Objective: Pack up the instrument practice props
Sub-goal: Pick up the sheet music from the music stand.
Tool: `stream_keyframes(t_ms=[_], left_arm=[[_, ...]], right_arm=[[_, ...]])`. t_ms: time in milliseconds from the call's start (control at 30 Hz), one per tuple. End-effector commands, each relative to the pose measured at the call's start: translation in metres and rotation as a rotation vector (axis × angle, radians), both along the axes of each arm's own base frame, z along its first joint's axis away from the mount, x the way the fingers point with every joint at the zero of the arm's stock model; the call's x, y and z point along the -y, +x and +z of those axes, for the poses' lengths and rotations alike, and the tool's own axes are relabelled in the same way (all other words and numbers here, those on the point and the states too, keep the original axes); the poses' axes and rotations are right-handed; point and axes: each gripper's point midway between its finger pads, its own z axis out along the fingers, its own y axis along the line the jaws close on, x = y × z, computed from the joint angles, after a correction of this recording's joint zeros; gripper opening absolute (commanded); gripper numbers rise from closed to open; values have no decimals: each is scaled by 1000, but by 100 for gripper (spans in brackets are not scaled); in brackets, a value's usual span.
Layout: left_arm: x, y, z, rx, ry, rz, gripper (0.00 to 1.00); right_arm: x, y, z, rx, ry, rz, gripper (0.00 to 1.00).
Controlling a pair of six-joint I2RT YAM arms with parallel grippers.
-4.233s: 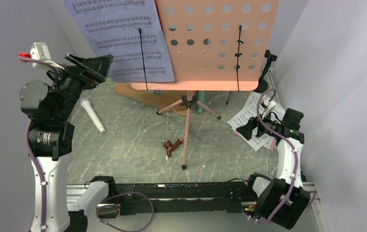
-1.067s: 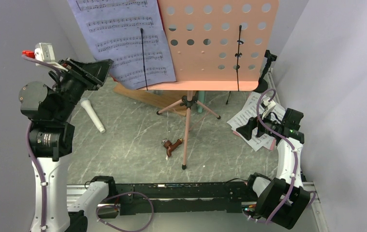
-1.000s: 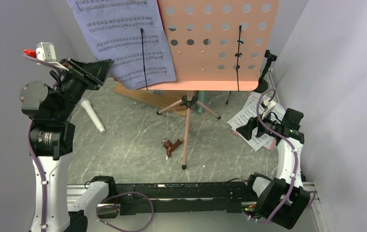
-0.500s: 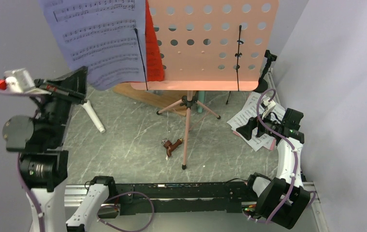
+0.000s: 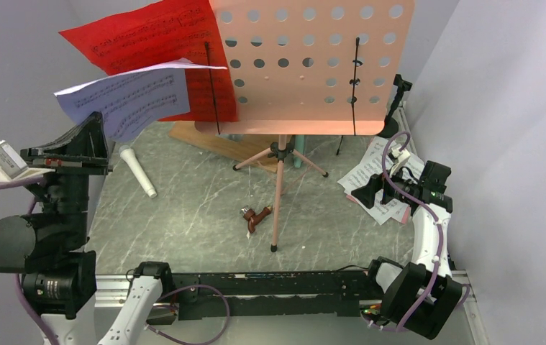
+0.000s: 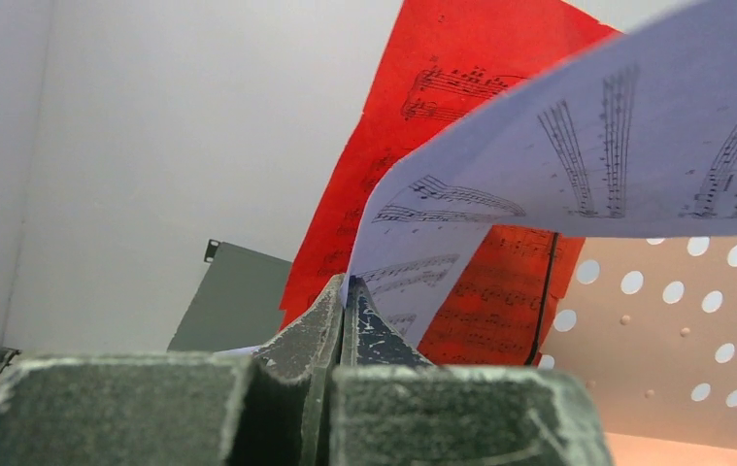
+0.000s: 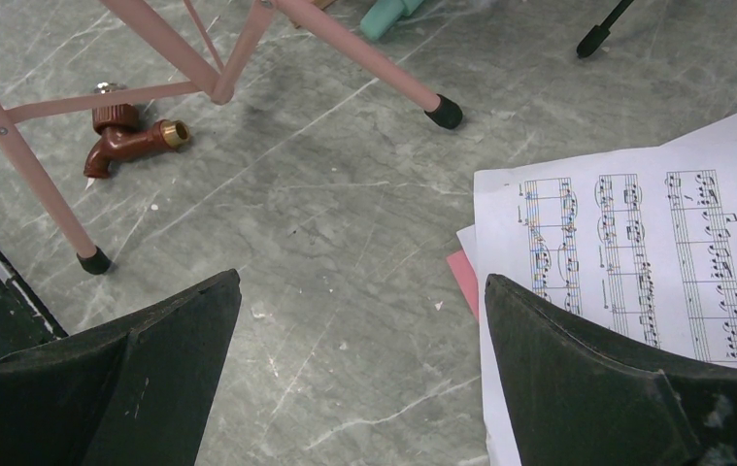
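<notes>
Corner of white sheet-music page (image 6: 587, 165) being pinched between closed fingers of left gripper (image 6: 345, 291), at 9 o'clock of pink music desk (image 5: 313, 65). Page being held curled in air, in front of red page (image 5: 155, 36), which is being crossed by black wire (image 5: 213, 93) on desk. Right gripper (image 7: 361, 282) being held wide apart, empty, above edge of loose pages (image 7: 655, 252) on table (image 5: 198, 208), at 4 o'clock of pink tripod legs (image 5: 279, 194). White microphone (image 5: 138, 170) lying at 8 o'clock of desk; small brown piece (image 5: 255, 215) lying just beside front leg.
</notes>
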Motion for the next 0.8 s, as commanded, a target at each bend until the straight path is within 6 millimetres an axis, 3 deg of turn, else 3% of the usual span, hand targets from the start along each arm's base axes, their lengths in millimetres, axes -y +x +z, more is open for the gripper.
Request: stream_keyframes(t_ms=[0, 267, 533, 700, 767], left_arm=[[6, -16, 13, 53, 15, -37, 0], [77, -54, 4, 24, 142, -449, 0], [85, -98, -3, 39, 217, -522, 0], [104, -112, -11, 45, 227, -687, 0], [116, -108, -21, -3, 207, -786, 0]], right_arm=[[-1, 5, 14, 51, -15, 30, 100], [-4, 2, 14, 52, -4, 57, 100], [-10, -3, 14, 53, 13, 98, 100], [-20, -12, 19, 79, 33, 166, 100], [-25, -17, 22, 101, 45, 205, 100]])
